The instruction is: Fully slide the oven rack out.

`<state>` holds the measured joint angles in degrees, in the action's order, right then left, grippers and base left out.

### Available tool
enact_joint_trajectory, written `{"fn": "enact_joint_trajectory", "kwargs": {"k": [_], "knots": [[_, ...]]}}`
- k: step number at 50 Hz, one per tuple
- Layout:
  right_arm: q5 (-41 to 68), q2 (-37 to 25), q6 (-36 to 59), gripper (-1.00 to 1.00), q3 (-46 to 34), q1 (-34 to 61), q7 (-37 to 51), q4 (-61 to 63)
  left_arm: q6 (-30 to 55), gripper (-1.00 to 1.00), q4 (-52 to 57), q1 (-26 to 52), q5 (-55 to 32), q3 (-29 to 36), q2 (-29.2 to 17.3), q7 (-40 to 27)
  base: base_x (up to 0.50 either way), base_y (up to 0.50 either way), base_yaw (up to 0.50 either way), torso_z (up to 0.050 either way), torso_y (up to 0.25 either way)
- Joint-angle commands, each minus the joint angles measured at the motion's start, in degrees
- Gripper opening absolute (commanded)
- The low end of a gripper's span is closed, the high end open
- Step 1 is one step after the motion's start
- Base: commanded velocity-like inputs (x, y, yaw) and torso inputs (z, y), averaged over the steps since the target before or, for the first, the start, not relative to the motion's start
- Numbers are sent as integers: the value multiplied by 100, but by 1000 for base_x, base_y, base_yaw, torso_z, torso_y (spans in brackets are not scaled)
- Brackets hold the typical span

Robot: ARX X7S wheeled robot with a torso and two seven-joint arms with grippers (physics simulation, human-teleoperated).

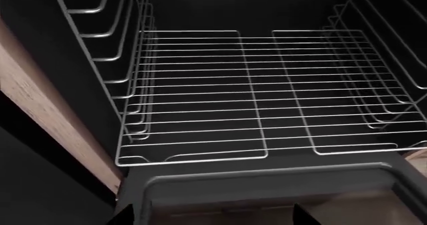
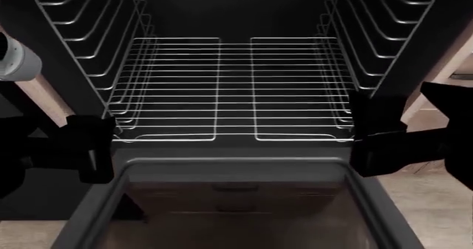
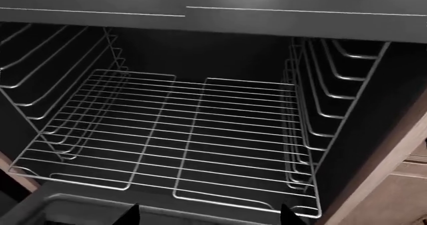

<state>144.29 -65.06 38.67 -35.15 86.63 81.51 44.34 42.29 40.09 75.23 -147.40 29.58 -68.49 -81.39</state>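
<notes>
The left tool (image 2: pixel 92 149) and the right tool (image 2: pixel 377 141) flank the open oven (image 2: pixel 236 11), each a dark blocky shape at either front corner of the cavity in the head view. Whether either tool is spread or closed cannot be told from that view; in each wrist view only two dark fingertip points (image 1: pixel 307 215) (image 3: pixel 127 216) show at the picture's edge, set well apart with nothing between them, which suggests both tools are spread. Neither tool is seen touching any wire.

The oven rack (image 2: pixel 232 88), a wide silver grid of thin parallel rods, lies flat low in the cavity, its sides seated between the ladder-like wire side guides (image 2: pixel 81 33) that climb both walls. Its front edge, bent into two rounded-corner loops, sits at the mouth of the oven, just behind the hinge line of the lowered oven door (image 2: pixel 236 166). The door lies open and level in front of the robot, its dark frame surrounding a glass pane.

Pale wood cabinet edges (image 1: pixel 47 115) frame the oven on both sides. In the right wrist view a dark control panel (image 3: pixel 213 10) runs above the cavity.
</notes>
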Motion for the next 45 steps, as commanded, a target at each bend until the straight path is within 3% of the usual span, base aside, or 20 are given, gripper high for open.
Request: {"fn": "enact_joint_trajectory", "kwargs": {"k": [1,32,45], "knots": [[-70,-50,-63,100,-16,-83,-77,47,-29,100,11,21,5,50,2,15,0,0,0,0,-170],[-462,-8,-113,100,-127,-352,-304,25,-150,100,18,-210,349,176,125,273,0,0,0,0,-169],[-1199,319,55,100,-330,-673,-746,-511,-145,100,-461,-258,1064,380,828,528,0,0,0,0,-84]]}}
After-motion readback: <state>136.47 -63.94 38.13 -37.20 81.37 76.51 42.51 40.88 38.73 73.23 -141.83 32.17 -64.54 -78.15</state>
